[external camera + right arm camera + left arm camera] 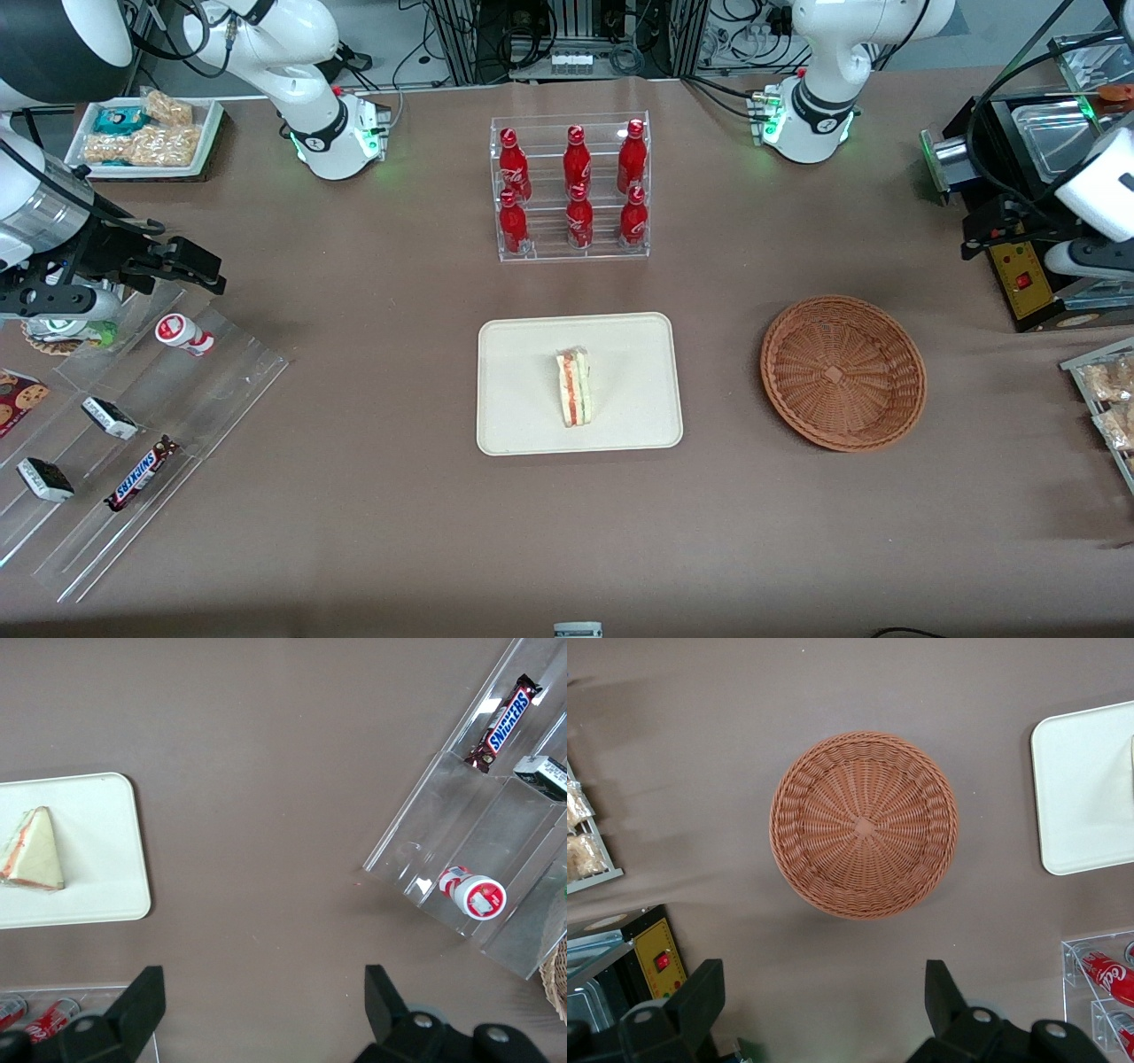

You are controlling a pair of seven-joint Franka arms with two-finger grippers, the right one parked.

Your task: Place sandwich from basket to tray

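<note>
One sandwich (575,386) is all this job concerns, and it stands on its edge near the middle of the tray (514,425), its red, orange and green filling stripe facing up toward the front camera. The basket (842,372) sits empty on the table at about three o'clock from the tray, well apart from it, toward the working arm's end. By the look of things the move is done.

The left gripper (824,1010) hangs high above the table, well away from the basket, with its two black fingers (700,997) spread wide and nothing between them.

From where I stand the sandwich looks light and soft. I would guess the bread gives under pressure and the layers could slide apart if squeezed hard. Were it to be picked up again, the sensible hold would be across the two flat bread faces near the thick cut end, with a gentle pinch and no more.

At twelve o'clock from the tray a clear rack (571,248) of red bottles (577,158) stands clear of everything.
</note>
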